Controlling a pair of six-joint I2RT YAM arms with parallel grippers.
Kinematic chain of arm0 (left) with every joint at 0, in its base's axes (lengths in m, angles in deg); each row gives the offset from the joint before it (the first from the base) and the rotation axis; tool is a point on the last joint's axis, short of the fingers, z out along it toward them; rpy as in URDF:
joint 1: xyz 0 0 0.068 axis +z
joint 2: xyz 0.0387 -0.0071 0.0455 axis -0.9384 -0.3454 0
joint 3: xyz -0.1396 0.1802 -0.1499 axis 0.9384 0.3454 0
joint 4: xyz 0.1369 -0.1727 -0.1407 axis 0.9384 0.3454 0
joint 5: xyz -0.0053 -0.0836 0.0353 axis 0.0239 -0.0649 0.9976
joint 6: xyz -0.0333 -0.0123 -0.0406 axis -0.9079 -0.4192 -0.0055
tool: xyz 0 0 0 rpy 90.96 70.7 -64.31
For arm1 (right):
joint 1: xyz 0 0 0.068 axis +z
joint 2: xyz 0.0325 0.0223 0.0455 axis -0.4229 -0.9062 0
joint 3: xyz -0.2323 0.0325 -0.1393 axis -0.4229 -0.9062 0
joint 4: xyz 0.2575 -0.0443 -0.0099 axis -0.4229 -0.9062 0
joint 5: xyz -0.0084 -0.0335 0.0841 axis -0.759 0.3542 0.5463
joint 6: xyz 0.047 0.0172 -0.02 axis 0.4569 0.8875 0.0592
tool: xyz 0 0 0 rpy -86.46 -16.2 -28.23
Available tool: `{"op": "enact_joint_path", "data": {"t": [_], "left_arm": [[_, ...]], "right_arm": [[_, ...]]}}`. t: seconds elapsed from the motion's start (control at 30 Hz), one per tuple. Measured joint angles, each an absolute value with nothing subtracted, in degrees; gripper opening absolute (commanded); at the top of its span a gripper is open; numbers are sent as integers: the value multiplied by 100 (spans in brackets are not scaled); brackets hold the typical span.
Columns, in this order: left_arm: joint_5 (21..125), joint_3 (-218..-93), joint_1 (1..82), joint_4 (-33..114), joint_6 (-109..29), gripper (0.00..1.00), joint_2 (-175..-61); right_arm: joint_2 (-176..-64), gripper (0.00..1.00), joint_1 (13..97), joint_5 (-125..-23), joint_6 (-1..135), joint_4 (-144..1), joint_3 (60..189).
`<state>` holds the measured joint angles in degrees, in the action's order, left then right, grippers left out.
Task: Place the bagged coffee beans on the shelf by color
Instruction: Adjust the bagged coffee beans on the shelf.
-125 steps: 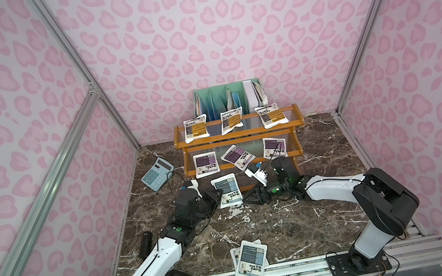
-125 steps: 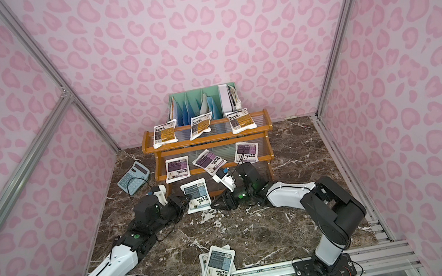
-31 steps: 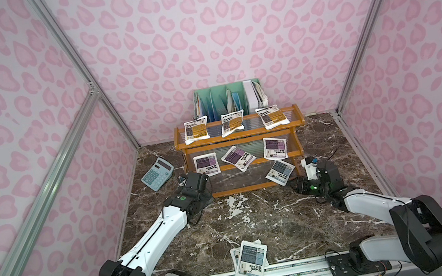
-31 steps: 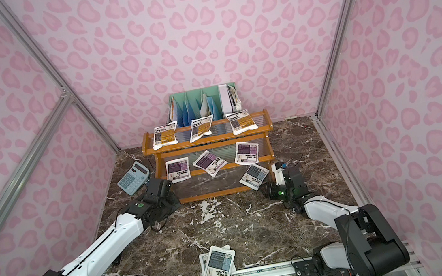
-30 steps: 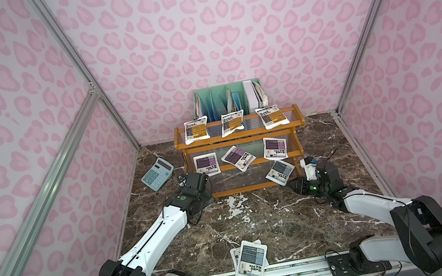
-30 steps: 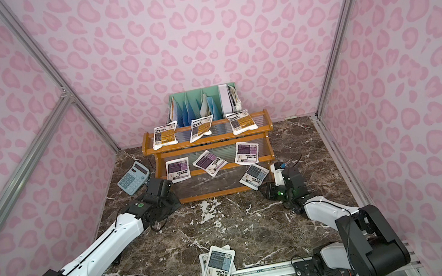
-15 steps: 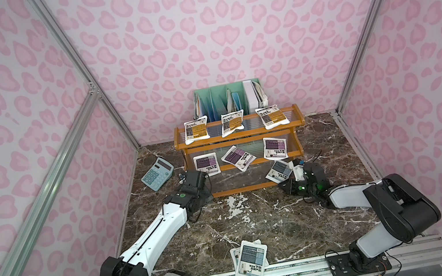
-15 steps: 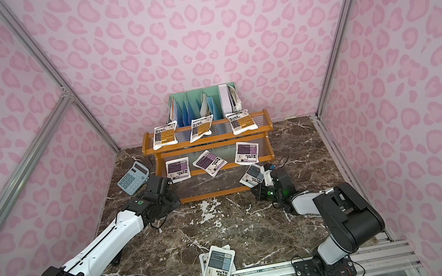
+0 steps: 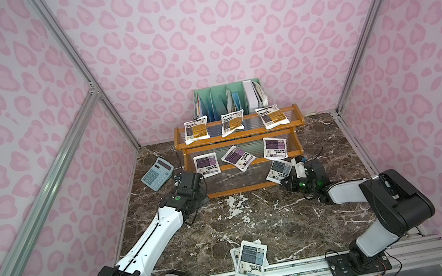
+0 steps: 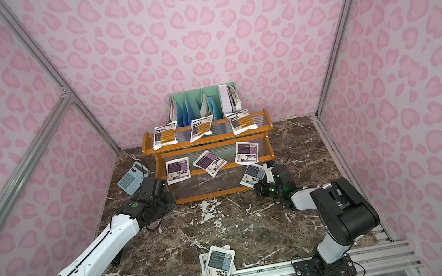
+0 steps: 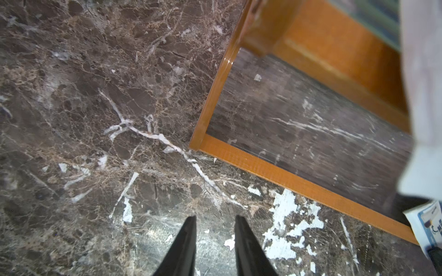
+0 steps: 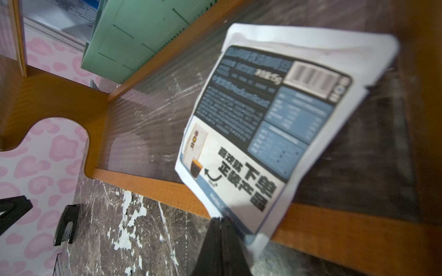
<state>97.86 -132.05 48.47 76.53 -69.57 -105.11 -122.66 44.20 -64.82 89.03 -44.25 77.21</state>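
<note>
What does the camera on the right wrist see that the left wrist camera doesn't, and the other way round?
Only the right wrist view: the barcode of the grey-blue pouch pinched at one edge by the shut right gripper, and the mint-green file rack. Only the left wrist view: both fingertips of the left gripper, open and empty above bare marble. Both: the shelf at its bottom tier, and the marble tabletop.

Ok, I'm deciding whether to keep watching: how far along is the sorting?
Done: three yellow pouches lie on the top tier of the shelf, and three purple pouches on the middle one. In hand: the right gripper pinches a grey-blue pouch at the bottom tier's right end. To do: two grey-blue pouches are stacked at the front edge of the table. The left gripper is open and empty.
</note>
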Motion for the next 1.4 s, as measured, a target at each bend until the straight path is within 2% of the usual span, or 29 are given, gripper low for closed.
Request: {"op": "enact_joint_path", "data": {"t": [0.2, 0.37, 0.7, 0.93, 1.4], "left_arm": [[9799, -13223, 4867, 7719, -6813, 32, -10511], [9799, -13227, 4867, 7721, -6736, 32, -10507], [9537, -13282, 4867, 7629, -6487, 32, -10496], [9541, -13360, 4867, 7638, -6489, 32, -10507], [9731, -13367, 4867, 7782, -6470, 32, -10284]], "right_arm": [[-11936, 7, 4197, -6935, 8815, -4670, 7671], [-11584, 8, 4276, -6832, 8811, -4690, 7601], [-10605, 8, 5694, -6342, 8311, -4910, 7933], [-11414, 8, 6204, -6410, 8103, -4797, 9046], [-12882, 8, 6267, -6357, 8083, -4417, 10049]]}}
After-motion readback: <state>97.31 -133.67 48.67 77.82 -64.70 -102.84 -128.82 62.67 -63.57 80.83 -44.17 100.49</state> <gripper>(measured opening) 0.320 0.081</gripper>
